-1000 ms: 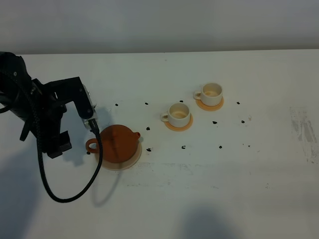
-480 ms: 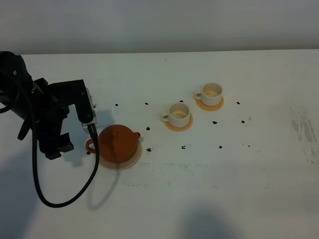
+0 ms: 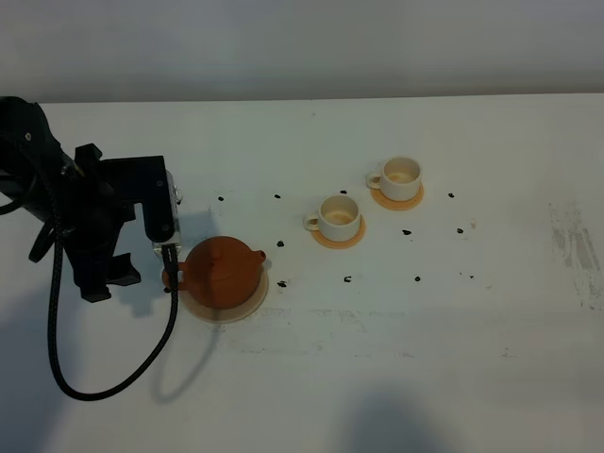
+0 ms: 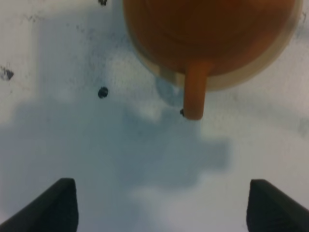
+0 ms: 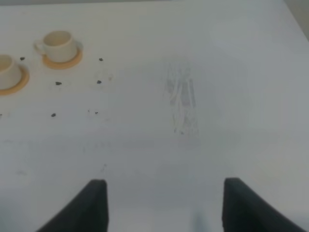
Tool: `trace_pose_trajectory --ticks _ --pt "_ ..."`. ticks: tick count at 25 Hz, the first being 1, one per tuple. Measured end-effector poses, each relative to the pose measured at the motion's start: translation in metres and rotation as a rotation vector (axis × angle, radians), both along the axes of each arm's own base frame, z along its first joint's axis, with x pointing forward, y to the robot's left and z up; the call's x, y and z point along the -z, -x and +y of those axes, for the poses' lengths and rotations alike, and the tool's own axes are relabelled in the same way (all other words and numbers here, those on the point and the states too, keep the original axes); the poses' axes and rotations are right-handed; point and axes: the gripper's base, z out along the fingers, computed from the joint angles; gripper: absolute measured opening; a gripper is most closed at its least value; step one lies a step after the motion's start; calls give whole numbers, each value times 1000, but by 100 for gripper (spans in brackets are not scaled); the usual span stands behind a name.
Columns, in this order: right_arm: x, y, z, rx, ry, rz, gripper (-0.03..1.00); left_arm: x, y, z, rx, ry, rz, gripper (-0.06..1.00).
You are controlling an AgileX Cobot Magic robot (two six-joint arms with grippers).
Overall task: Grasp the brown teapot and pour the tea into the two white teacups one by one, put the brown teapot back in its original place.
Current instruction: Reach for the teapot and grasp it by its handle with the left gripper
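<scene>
The brown teapot (image 3: 224, 272) is set on the large pale coaster (image 3: 253, 300) at the left of the table (image 3: 425, 359). Its loop handle (image 4: 195, 92) is turned toward the left gripper (image 4: 163, 205), whose jaws are spread wide and held just short of the handle, with nothing touched. The right gripper (image 5: 166, 205) is likewise spread over bare table, well apart from a white teacup (image 3: 338, 215) and a second teacup (image 3: 400, 175), each seated on one of the small orange coasters (image 3: 337, 237) to the right of the teapot.
</scene>
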Motion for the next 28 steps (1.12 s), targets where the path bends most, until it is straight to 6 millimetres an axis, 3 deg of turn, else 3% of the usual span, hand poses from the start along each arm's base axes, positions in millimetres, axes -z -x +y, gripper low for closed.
trace_pose_trajectory --ticks 28 --pt "0 0 0 0 -1 0 50 38 -8 -8 167 -3 54 66"
